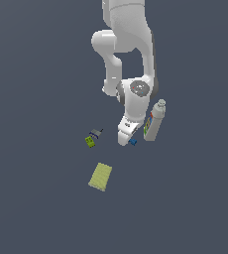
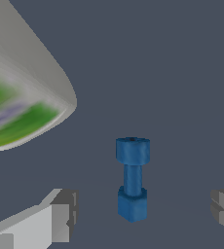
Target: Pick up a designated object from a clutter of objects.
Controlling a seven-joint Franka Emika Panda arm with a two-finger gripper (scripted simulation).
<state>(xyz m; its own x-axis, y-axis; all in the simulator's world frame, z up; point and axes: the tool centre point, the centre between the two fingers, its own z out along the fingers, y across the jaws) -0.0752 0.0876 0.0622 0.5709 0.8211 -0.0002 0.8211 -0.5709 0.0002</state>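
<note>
Bottle (image 2: 26,97) crowds right up next to the blue piece (image 2: 132,178) — tight on that side. Floor around the piece's other sides looks bare — fingers (image 2: 55,216) straddle it with gaps both sides.

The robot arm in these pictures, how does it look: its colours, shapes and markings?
The white glossy robot arm has rounded, thick segments with dark grey seams at the joints. A round grey cap with small red marks sits on its wrist. The hand is white, with small dark lettering. In the wrist view its fingers are pale grey and blocky, with darker grey tips.
</note>
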